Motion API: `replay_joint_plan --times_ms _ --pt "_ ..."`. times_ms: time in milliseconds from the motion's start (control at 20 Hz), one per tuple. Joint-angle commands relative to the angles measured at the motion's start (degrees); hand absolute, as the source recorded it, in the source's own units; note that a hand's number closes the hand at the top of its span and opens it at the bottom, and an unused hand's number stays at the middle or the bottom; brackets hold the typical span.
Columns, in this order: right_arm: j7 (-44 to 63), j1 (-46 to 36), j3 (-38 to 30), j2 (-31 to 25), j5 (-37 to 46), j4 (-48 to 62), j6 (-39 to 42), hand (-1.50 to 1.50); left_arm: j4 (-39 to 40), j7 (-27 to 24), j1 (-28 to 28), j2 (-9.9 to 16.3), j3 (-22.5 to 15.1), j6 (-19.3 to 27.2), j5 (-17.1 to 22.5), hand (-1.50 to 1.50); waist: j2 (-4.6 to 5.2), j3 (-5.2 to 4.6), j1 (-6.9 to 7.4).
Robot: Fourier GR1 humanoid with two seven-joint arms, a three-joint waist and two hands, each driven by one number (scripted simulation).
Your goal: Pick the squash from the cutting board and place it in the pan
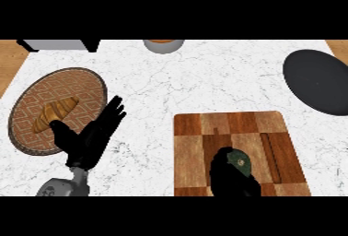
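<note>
On the wooden cutting board (234, 133) at the lower right lies a dark green squash (239, 161), only partly visible. My right hand (228, 177) rises from the bottom edge and curls round the squash, hiding most of it. The dark pan (319, 85) sits at the far right, well beyond the board's upper right corner. At the lower left my left hand (92, 136) hovers open above the counter, fingers straight and pointing up and right, beside a patterned plate.
A round patterned plate (65, 83) with a croissant (58, 112) on it lies at the left. A grey cup or bowl (164, 45) stands at the top middle, and a dark-edged grey object (60, 44) at the top left. White marble counter (204, 78) lies between board and pan.
</note>
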Motion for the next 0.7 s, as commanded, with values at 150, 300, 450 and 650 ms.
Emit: replay_joint_plan --times_ms 150,300,450,650 --pt "-5.7 -1.6 -1.5 1.1 5.5 1.2 -4.4 1.5 2.6 -1.3 -0.8 -0.4 2.5 -1.9 -0.6 0.0 0.01 -0.01 -0.21" --pt "-5.1 -1.7 -1.2 4.9 8.4 6.3 -9.5 1.5 2.8 0.4 -2.7 -1.7 2.5 -0.7 -1.4 0.0 0.03 0.0 -0.19" --pt "0.3 6.5 -10.8 4.9 -4.6 4.5 -13.0 1.5 0.3 -1.7 1.9 -1.8 0.6 -0.2 -2.4 0.0 0.25 0.11 -1.07" --pt "3.3 17.3 -24.6 8.0 -23.2 2.4 -12.4 1.5 -1.2 -0.7 2.0 -0.5 3.6 1.0 -1.0 0.0 1.0 0.64 -6.16"
